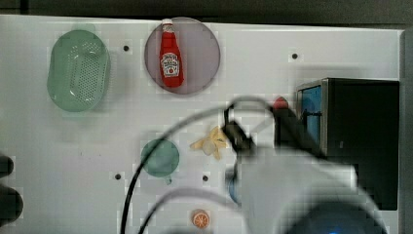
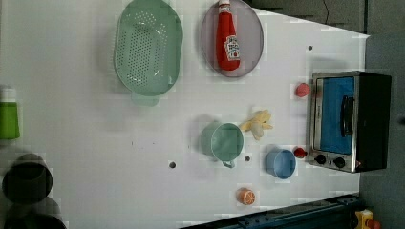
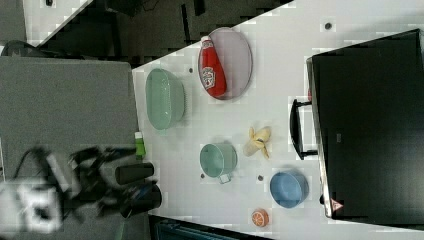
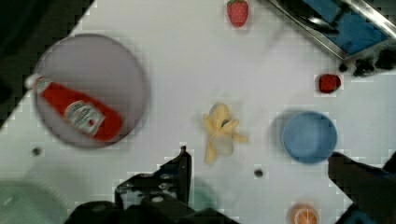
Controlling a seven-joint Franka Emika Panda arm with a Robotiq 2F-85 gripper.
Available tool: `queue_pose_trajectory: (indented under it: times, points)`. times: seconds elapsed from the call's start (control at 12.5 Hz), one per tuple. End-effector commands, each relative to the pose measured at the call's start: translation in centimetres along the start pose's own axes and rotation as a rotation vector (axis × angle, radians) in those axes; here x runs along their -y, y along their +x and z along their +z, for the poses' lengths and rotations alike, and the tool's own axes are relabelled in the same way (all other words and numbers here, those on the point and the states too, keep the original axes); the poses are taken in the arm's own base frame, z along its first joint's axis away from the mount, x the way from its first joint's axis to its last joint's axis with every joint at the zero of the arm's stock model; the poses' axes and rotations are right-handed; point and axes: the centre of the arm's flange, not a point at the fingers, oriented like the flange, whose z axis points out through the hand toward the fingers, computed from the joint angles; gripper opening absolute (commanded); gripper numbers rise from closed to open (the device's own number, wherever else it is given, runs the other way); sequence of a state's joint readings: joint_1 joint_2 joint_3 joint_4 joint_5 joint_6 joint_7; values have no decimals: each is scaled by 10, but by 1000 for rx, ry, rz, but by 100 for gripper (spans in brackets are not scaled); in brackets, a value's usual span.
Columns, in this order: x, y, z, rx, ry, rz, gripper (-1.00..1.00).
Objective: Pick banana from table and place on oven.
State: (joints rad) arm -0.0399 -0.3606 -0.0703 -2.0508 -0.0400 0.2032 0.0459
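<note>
The banana [image 1: 211, 143] lies on the white bench [image 1: 63, 141], peel flaps splayed, untouched by the arm. In the top view the green cup [image 1: 160, 158] sits near it at about 8 o'clock, and the oven [image 1: 358, 131] stands well apart at 3 o'clock, its blue glass door facing the banana. In the left view the banana [image 2: 257, 124] is just beside the green cup [image 2: 226, 142], at the cup's 2 o'clock, with the blue bowl [image 2: 281, 163] near at the banana's 5 o'clock. A small red toy [image 2: 300, 152] rests close to the oven's [image 2: 351, 121] knobs, and a strawberry [image 2: 302, 89] lies by the oven's other front corner. The orange slice [image 2: 246, 196] sits near the bench's [image 2: 86, 119] edge, at 6 o'clock from the banana.

Farther out, at 11 o'clock from the banana in the top view, a ketchup bottle [image 1: 171, 56] lies on a round grey plate [image 1: 204, 53]; a green colander [image 1: 78, 69] sits at 10 o'clock, well apart.

In the top view the arm hangs blurred over the bench between banana and oven, its dark wrist part just beside the banana at 3 o'clock. In the wrist view the pincer [image 4: 259, 175] hovers above the bench near the banana [image 4: 221, 132], its two dark fingers [image 4: 180, 170] spread wide with nothing between them.
</note>
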Motion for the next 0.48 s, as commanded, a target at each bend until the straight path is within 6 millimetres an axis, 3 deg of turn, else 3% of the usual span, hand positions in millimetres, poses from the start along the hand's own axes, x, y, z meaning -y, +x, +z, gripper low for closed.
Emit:
queue_pose_trajectory:
  times: [0.08,0.32,0.48]
  points:
    - [35,-5,120,130,-153,-19,100]
    - [54,6,188,126,-154,-28,100]
    - [55,4,231,108,-133,-31,100]
